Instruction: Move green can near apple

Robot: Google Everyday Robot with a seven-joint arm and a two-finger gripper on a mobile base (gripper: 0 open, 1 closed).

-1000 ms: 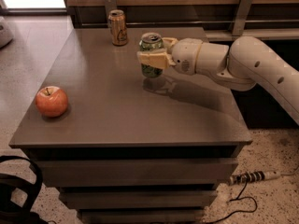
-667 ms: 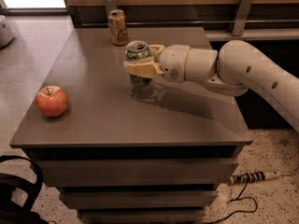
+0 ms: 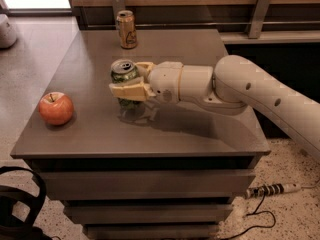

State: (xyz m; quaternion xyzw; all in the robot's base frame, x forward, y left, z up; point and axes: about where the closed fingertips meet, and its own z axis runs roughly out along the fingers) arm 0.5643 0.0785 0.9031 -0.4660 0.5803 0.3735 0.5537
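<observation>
The green can stands upright near the middle of the grey table, held just above or on its top. My gripper reaches in from the right and is shut on the can, one cream finger across its front. The apple, red-orange with a dark stem, sits near the table's left front edge, about a can's height to the left of the green can.
A gold-orange can stands at the table's back edge. A wooden wall panel with metal brackets runs behind. A white object is on the floor at far left. A power strip and dark straps lie below.
My gripper has carried the green can leftward and toward the front of the table, closer to the apple. The apple and the gold-orange can have not moved.
</observation>
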